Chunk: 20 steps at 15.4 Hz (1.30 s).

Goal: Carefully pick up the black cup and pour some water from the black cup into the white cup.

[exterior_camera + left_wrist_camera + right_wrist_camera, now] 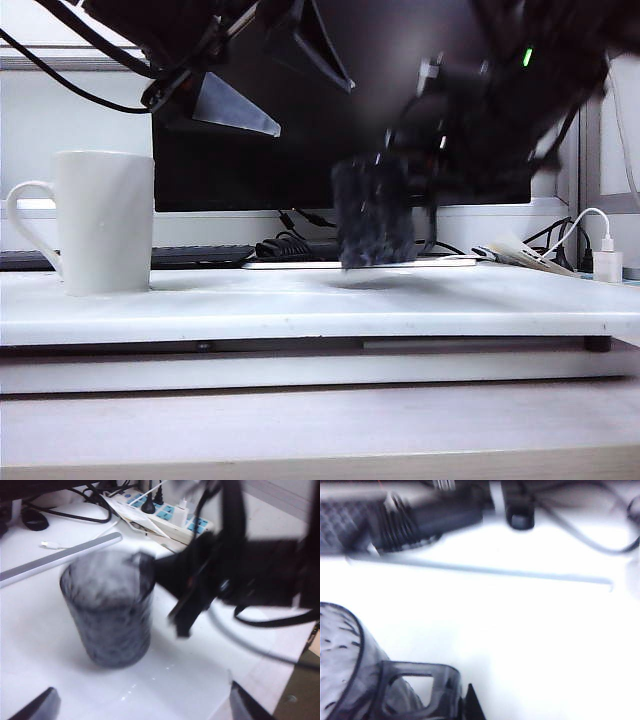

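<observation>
My right tool (150, 572) is clamped on the handle of the black cup (373, 212) at mid-counter (300, 300), my left tool (240, 95) hangs wide open above, the white cup (103, 222) stands far left, contents unseen.

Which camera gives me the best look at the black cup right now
The left wrist view: the black cup shows whole there, rim to base, with the shut right gripper clamped on its handle. The exterior view shows it side-on but motion-blurred under the arm. The right wrist view catches only part of its rim and wall at the frame's edge.
</observation>
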Available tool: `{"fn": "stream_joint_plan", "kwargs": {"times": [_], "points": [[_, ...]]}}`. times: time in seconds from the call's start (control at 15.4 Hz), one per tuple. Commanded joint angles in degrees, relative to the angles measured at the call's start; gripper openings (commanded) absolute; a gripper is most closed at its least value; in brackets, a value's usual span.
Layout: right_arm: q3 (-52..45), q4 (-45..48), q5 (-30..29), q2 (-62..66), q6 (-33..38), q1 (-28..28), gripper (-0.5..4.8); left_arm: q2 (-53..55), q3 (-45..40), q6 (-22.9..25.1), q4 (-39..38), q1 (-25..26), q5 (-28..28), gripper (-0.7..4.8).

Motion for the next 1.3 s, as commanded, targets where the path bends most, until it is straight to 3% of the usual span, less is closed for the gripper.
{"fn": "stream_joint_plan", "kwargs": {"times": [0.06,0.52,1.1,1.23,1.3], "points": [[0.3,7.7,-1.2,3.1,0.4,0.1,-0.01,-0.1,0.2,2.0,-1.5,0.1,-0.9,4.79],[0.3,11.3,-1.3,8.9,0.4,0.1,-0.01,0.0,-3.0,2.3,-2.9,3.4,-1.1,4.79],[0.3,11.6,-1.2,9.7,0.4,0.1,0.00,0.0,-3.7,1.9,-1.8,3.3,-1.1,4.79],[0.3,11.6,-1.2,9.3,0.4,0.1,1.10,0.0,-3.7,1.9,-1.8,3.3,-1.1,4.79],[0.3,11.5,-1.2,9.0,0.1,0.1,1.14,0.0,-3.7,1.9,-1.8,3.3,-1.1,4.79]]}}
